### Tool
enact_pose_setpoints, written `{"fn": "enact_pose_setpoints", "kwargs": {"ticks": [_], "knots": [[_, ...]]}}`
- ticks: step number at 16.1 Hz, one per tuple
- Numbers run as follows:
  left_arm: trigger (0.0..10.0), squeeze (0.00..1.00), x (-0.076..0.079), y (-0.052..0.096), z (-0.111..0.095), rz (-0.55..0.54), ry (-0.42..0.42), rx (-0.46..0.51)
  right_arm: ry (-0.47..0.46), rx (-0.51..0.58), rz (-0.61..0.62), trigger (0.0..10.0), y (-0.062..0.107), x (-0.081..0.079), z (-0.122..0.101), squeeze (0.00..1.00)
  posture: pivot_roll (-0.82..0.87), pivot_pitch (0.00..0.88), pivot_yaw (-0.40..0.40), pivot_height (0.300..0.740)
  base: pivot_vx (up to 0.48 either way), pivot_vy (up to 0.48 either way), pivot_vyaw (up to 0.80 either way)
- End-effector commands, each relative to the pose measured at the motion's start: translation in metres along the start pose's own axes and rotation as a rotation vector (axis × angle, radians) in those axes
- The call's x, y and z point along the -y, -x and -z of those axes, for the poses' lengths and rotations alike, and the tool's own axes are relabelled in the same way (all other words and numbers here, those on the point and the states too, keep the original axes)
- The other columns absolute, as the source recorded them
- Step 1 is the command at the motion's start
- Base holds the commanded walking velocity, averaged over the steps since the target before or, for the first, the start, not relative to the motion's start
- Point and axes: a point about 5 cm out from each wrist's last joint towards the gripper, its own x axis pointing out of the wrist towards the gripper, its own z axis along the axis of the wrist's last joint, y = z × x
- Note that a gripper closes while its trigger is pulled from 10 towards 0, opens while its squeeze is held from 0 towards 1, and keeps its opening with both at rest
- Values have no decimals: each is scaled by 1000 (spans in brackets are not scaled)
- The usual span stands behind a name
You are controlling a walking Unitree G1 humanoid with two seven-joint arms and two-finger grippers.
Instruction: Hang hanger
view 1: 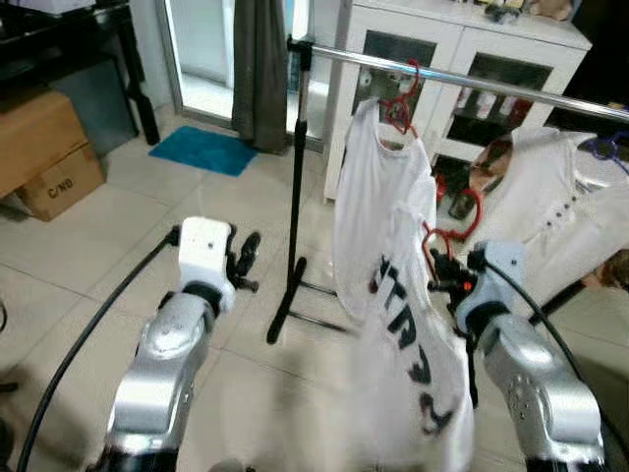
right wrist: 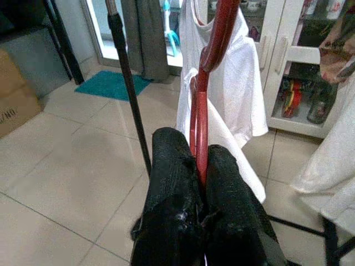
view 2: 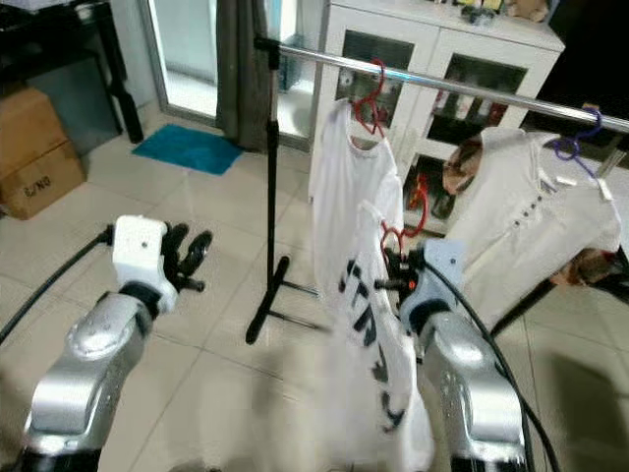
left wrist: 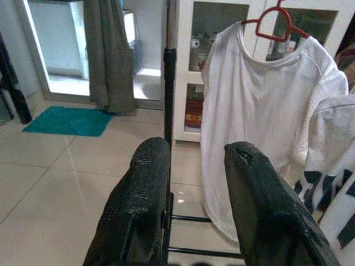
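Closest to me are my two silver arms, raised in front of the clothes rail (view 1: pixel 462 79). That chrome rail runs across at head height on a black stand (view 1: pixel 295 197), with a white cabinet (view 1: pixel 442 59) behind it and pale tiled floor (view 1: pixel 98 236) below. On the rail hangs a plain white T-shirt (view 1: pixel 378 216) on a red hanger (view 1: pixel 398 108), and further to my right a white buttoned shirt (view 1: pixel 560 216) on a blue hanger (view 1: pixel 609 147).

Next in size is the white T-shirt with dark lettering (view 1: pixel 408 364) that drapes down beside my right arm. It hangs from a second red hanger (right wrist: pixel 202 100), the one I am carrying, whose hook sits below the rail and just in front of the plain shirt.

My right gripper (right wrist: pixel 201 183) has its jaws pinched tight on the neck of that hanger, the red wire rising between the two black fingers (right wrist: pixel 172 172).

My left gripper (left wrist: pixel 197 166) is held out toward the stand's pole, jaws spread with a clear gap and nothing between them.

Off to my left lie a teal mat (view 1: pixel 201 149) and cardboard boxes (view 1: pixel 44 147)
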Motion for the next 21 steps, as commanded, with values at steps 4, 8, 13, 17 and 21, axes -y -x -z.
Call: {"fn": "enact_pose_setpoints", "kwargs": {"ticks": [4,8,13,17,21], "knots": [[10000,0,9,0,-7,36,-5,23,17,45,32,10000,2,7,-13,0,-60,0,-87,710,0,0,-400],[10000,0,9,-1,-11,51,2,33,7,67,6,10000,3,2,-15,0,-60,0,-84,710,127,0,0],[10000,0,9,-1,-12,67,10,32,16,77,-68,10000,3,-8,-15,0,-58,0,-81,710,262,0,0],[10000,0,9,-2,-13,75,16,34,64,48,-126,10000,4,-14,-14,0,-56,0,-82,710,313,0,0],[10000,0,10,-2,-14,81,21,35,59,58,-131,10000,3,-17,-14,0,-54,0,-82,710,329,0,347]]}}
